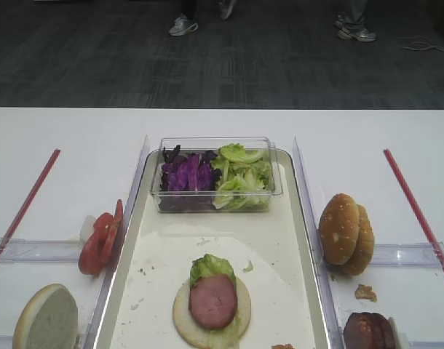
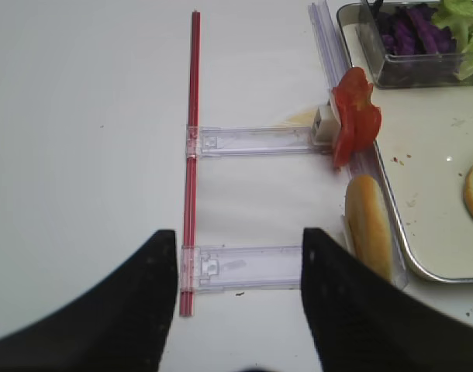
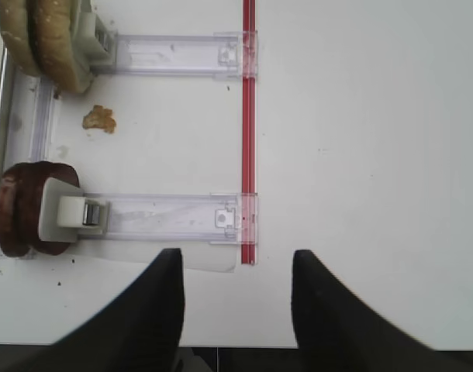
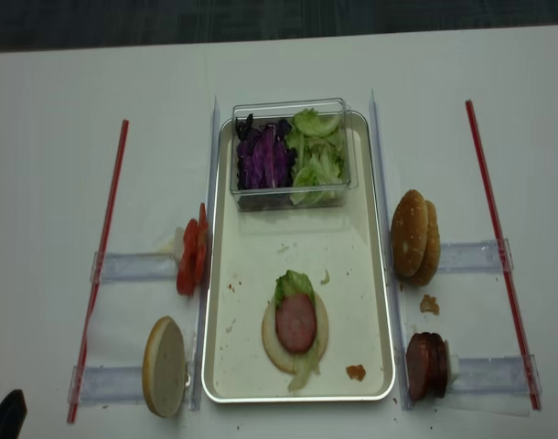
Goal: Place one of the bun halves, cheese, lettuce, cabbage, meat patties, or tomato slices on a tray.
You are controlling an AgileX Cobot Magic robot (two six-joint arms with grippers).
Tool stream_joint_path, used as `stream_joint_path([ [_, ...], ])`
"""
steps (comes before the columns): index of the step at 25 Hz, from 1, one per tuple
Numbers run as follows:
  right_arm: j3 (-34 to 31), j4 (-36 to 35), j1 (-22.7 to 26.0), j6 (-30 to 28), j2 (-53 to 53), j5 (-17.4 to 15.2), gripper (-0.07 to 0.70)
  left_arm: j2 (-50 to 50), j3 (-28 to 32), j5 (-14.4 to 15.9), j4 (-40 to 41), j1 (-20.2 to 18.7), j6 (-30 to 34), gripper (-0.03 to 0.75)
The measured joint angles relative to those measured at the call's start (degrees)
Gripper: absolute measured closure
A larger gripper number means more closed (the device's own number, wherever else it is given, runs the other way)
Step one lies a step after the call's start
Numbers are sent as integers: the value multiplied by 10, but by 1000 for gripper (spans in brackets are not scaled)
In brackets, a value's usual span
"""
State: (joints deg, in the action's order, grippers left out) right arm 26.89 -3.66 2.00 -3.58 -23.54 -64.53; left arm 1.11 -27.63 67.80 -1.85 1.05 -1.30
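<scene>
On the cream tray (image 1: 273, 240) (image 4: 252, 265) lies a bun half (image 1: 183, 314) topped with lettuce (image 1: 209, 266) and one meat patty (image 1: 212, 300) (image 4: 295, 322). Left of the tray stand tomato slices (image 1: 100, 238) (image 2: 354, 116) and a pale bun half (image 1: 46, 318) (image 2: 367, 225). On the right are sesame bun halves (image 1: 346, 233) (image 3: 46, 39) and more meat patties (image 1: 369, 331) (image 3: 19, 209). My left gripper (image 2: 240, 236) hangs open and empty over the table left of the pale bun. My right gripper (image 3: 236, 256) is open and empty near the front edge, right of the patties. No cheese is in view.
A clear tub (image 1: 215, 200) at the tray's far end holds purple cabbage (image 1: 187, 173) and lettuce (image 1: 242, 174). Clear plastic holders (image 3: 167, 215) (image 2: 252, 141) and red strips (image 3: 249, 116) (image 2: 191, 155) lie on both sides. A crumb (image 3: 99, 118) sits between the right-hand holders.
</scene>
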Motion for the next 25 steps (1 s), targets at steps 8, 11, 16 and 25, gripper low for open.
stream_joint_path([
  [8, 0, 0, 0, 0, 98, -6, 280, 0, 0, 0, 0, 0, 0, 366],
  [11, 0, 0, 0, 0, 135, -9, 280, 0, 0, 0, 0, 0, 0, 366],
  [16, 0, 0, 0, 0, 179, -12, 280, 0, 0, 0, 0, 0, 0, 366],
  [25, 0, 0, 0, 0, 244, -16, 280, 0, 0, 0, 0, 0, 0, 366],
])
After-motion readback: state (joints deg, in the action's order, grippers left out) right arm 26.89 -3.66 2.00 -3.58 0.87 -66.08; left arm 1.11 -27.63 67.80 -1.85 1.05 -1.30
